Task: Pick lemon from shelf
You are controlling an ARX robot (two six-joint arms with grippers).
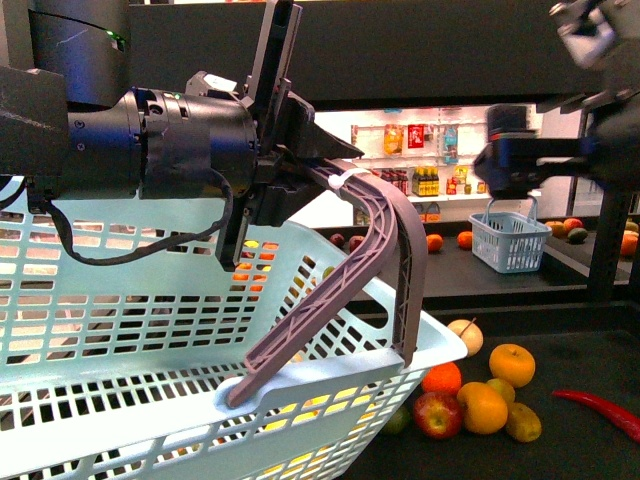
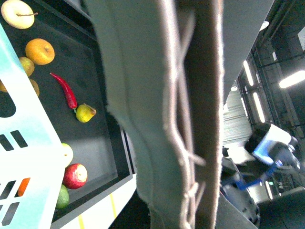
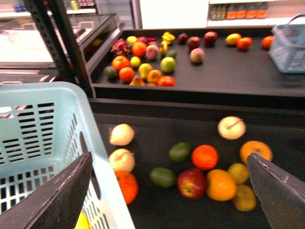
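Black left arm (image 1: 150, 150) extends level, left gripper (image 1: 315, 160) clamped on a mauve plastic handle (image 1: 385, 230); right gripper (image 3: 169, 157) holds its dark fingers (image 3: 57, 195) spread wide.

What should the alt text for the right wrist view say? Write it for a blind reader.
The right gripper, wide open, hangs over a black shelf deck strewn with loose fruit, among them an orange, a red apple and yellowish fruit that may be lemons. A pale blue basket is close beside it; a second fruit-laden deck lies beyond.
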